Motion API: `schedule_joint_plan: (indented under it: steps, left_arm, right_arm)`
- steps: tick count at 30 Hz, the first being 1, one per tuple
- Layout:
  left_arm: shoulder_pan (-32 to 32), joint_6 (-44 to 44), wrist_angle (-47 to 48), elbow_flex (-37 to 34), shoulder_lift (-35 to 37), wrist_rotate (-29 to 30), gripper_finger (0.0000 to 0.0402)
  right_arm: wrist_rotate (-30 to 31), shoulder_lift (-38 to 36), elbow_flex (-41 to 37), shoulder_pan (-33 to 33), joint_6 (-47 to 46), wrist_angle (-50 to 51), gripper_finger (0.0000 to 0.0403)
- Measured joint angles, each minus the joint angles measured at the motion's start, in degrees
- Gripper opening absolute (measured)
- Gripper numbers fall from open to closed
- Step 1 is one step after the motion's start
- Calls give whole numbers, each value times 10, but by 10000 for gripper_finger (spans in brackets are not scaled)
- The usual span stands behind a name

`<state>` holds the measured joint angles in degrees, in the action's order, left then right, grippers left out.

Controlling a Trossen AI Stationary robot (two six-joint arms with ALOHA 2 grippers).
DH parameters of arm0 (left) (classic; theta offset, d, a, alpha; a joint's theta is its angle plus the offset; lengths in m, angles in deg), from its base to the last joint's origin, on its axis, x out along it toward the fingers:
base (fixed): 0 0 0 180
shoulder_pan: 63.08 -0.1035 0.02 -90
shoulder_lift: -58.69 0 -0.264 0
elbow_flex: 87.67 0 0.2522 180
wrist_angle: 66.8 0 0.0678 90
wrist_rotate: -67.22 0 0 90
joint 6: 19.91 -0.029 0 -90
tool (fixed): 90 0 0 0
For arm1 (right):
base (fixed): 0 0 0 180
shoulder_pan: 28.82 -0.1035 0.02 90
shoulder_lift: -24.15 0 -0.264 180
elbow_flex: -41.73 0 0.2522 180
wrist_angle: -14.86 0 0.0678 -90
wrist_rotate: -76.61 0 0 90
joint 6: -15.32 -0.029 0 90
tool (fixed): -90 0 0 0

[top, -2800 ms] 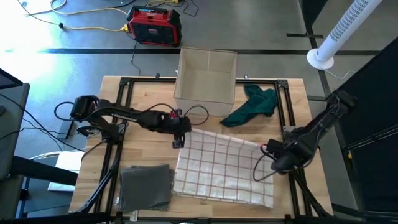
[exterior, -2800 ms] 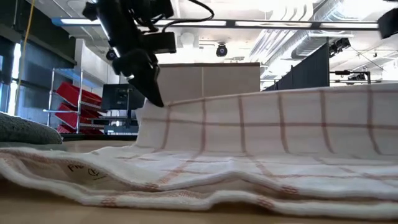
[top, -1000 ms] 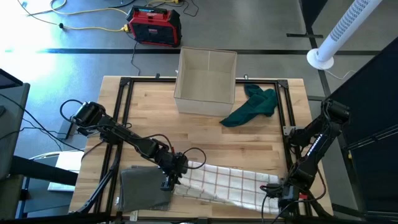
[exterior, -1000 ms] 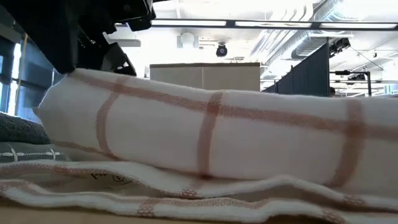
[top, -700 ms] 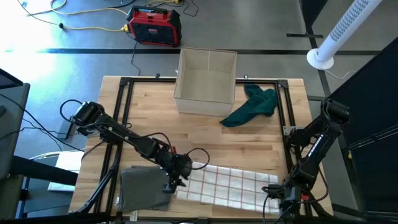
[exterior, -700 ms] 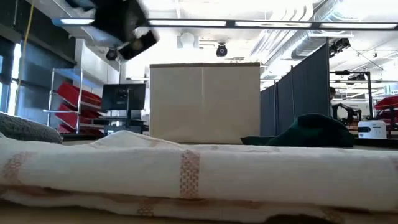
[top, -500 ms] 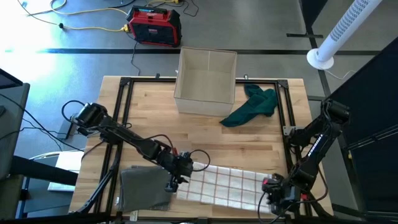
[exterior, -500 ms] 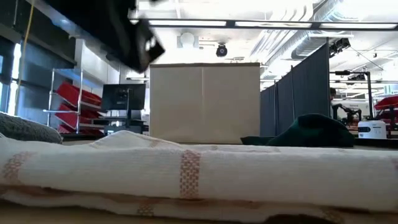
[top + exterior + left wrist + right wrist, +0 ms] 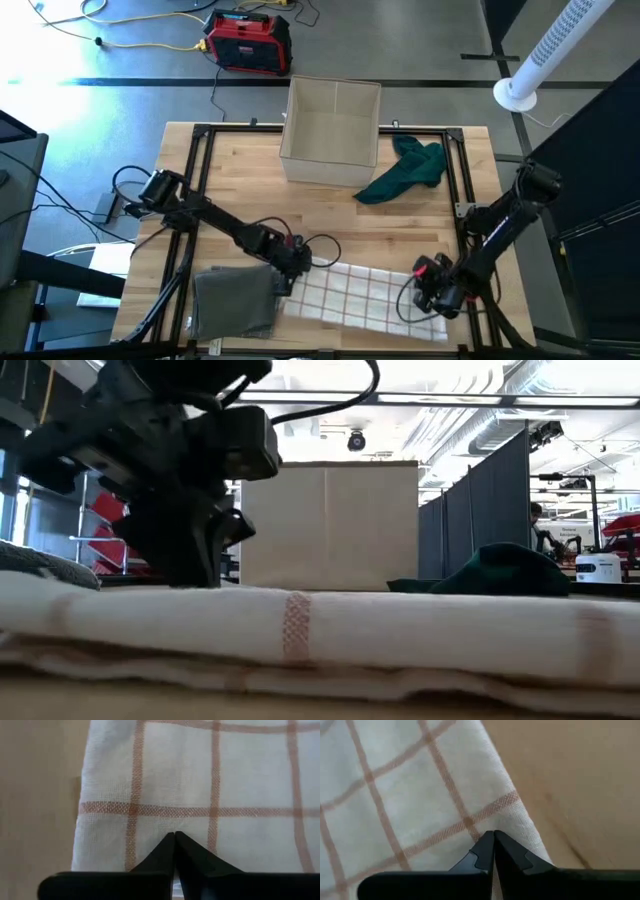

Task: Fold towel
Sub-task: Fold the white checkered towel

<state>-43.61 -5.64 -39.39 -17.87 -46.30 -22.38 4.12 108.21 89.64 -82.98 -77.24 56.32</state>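
Left gripper (image 9: pixel 289 268): mine, fingers pressed together, nothing between them, tips over left end of white cotton towel w/ red-orange check lines (image 9: pixel 365 298), lower centre of high view.
Right gripper (image 9: pixel 428 291): mine, clenched too, empty, at towel's right end, lower right.
Towel: folded strip, flat on light wooden table (image 9: pixel 400 220).
Grey folded cloth (image 9: pixel 235 300): lower left, beside towel.
Beige open box (image 9: pixel 332 132): upper centre.
Dark green crumpled cloth (image 9: pixel 408 168): right of box.
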Motion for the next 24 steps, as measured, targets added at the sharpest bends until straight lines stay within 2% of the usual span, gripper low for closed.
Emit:
schedule_joint_plan:
  steps: [4, 9, 16, 22, 24]
  left_arm:
    - [-16, 6, 21, 0, 2, 45, 1]
    - [-44, 25, 45, 1, 4, 88, 1]
    - [-60, 24, 62, -1, 24, 105, 0]
    - [-67, -46, 74, 3, 98, 125, 0]
    - [-75, -70, 94, 3, 118, 122, 0]
  right_arm:
    - [-6, -8, -1, 56, 14, 72, 1]
    - [-13, -35, 15, 137, 35, 248, 0]
    - [-15, -112, 68, 205, 91, 334, 0]
    - [-20, -148, 123, 221, 32, 381, 0]
    - [-44, -148, 136, 225, -2, 405, 0]
